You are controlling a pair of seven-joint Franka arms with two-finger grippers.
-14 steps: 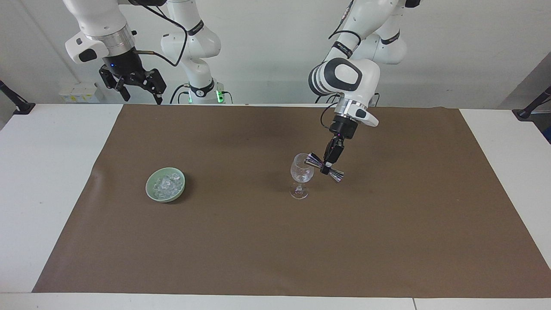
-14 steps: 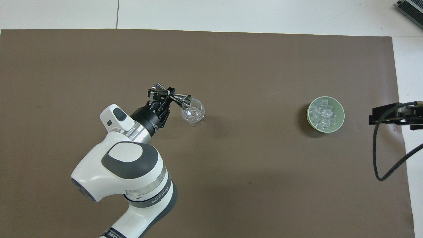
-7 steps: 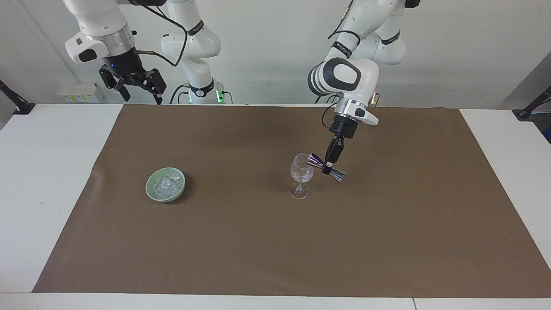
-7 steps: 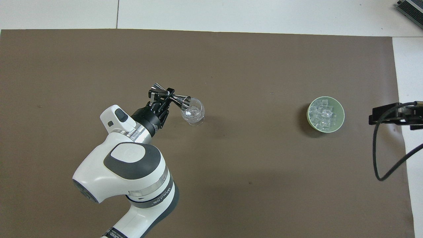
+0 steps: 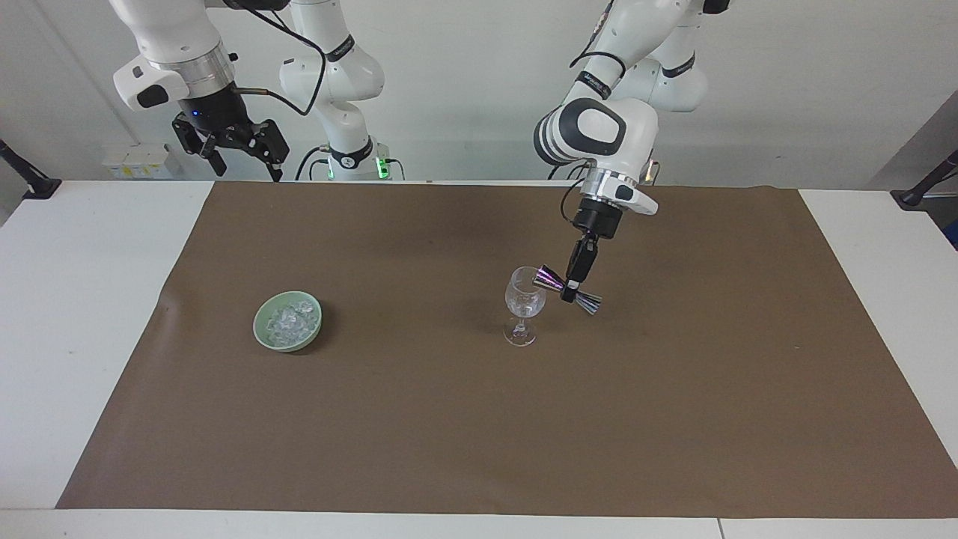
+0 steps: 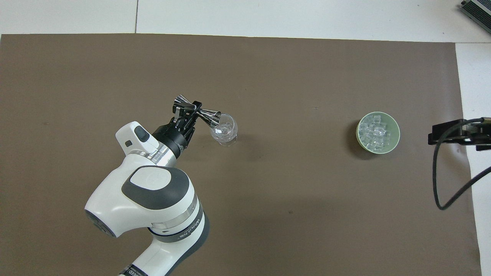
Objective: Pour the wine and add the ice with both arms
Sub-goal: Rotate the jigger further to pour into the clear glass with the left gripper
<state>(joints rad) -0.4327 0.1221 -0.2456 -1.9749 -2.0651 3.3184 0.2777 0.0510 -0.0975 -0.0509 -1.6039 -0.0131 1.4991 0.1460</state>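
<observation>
While the left gripper (image 5: 573, 287) stays out of the question of release, clenched at the waist of a metal jigger (image 5: 566, 289), we note the jigger tipped sideways, one cup's mouth at the rim of the stemmed glass (image 5: 523, 305). The glass stands upright on the brown mat (image 5: 464, 442). Well apart, toward the right arm's end of the table, the ice (image 5: 289, 322) sits heaped in a pale green bowl (image 5: 260, 329). The right gripper (image 5: 238, 150) waits raised near its base, fingers spread and empty.

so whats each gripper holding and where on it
Left gripper grips the metal jigger at its narrow waist, tipped over the glass. Right gripper holds nothing.
</observation>
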